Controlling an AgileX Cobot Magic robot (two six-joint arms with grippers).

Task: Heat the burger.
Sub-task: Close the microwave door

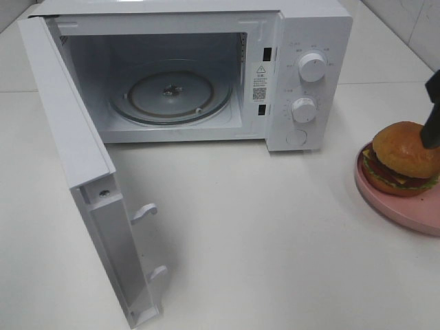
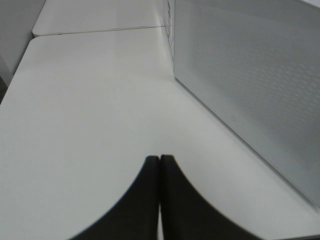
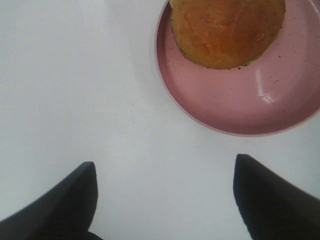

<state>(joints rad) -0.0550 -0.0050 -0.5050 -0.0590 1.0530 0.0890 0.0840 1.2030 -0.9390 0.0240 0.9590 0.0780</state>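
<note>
Standing open, the microwave [image 1: 206, 75] is ready but empty; the burger [image 1: 402, 159] sits on its plate [image 3: 240, 107] on the table. Right claw [image 3: 165, 200] spread above; left claw [image 2: 159, 195] pressed together.

The right pincer [image 3: 165, 175] hangs over the worktop [image 1: 275, 227] at its right edge, pointing down, its two dark fingers [image 3: 70, 200] spread wide with bare surface showing between the tips. Nothing sits between them. From the high camera only a short piece of this arm shows, a dark finger [image 1: 432, 124] dropping in from the right border of the view.

The left pincer [image 2: 159, 165] is high over the worktop on the left side, its two dark fingers [image 2: 142, 200] pressed flat against each other so that only a thin seam runs between them, and they grip nothing. The high camera does not show this arm.
</note>
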